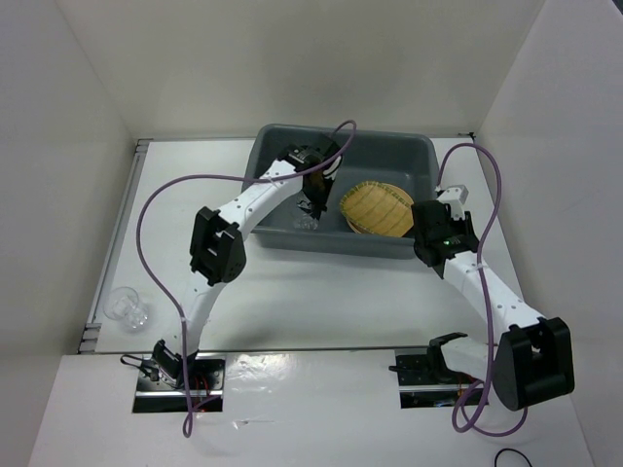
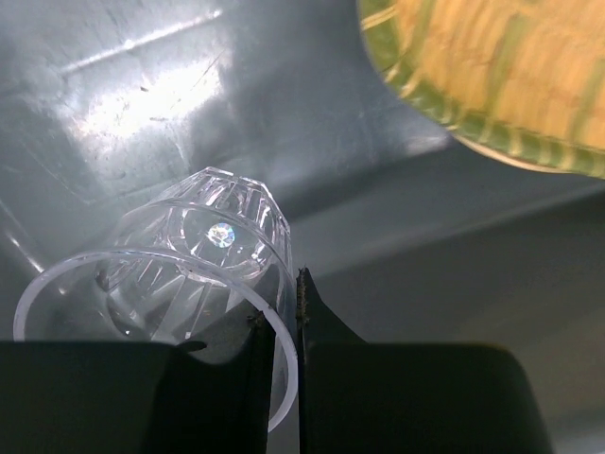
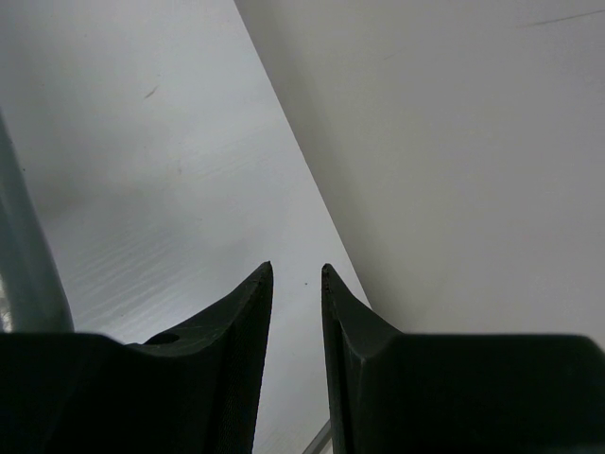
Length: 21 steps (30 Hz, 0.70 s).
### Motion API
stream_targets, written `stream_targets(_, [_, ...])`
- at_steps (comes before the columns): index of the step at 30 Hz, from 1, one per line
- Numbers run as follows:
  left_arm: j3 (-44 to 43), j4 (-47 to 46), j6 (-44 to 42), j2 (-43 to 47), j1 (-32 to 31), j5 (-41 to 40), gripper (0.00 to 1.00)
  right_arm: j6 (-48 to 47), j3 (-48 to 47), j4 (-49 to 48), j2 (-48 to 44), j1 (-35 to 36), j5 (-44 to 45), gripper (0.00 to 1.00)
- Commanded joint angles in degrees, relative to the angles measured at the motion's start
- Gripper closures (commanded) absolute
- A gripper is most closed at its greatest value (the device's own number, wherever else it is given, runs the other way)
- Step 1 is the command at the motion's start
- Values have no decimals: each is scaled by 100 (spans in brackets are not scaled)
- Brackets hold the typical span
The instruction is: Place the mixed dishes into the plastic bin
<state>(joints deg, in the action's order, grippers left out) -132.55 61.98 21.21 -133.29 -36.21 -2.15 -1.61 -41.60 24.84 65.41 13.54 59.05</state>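
left gripper (image 2: 280, 301) inside plastic bin (image 1: 389, 146), fingers pinching rim wall of clear cup (image 2: 189, 255); cup tipped, base pointing away, low over bin floor. bamboo tray (image 1: 378, 209) lies in bin at 3 o'clock of cup. second clear cup (image 1: 128, 307) on table (image 1: 321, 302), 8 o'clock side. right gripper (image 3: 297, 270) outside bin at 3 o'clock, fingers barely apart, nothing between.

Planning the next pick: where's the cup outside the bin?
Top view: the loose cup sits at the table's left edge, left of the left arm.
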Motion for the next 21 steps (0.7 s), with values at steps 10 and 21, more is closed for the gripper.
stream_targets(10, [-366,297,23,-65,-88,-267,28,38,47,-243,-151,52,63,67])
stream_targets(21, [-2102,1256,1181,1198,15,-3921,1,38,47,-243,-151,52,63,67])
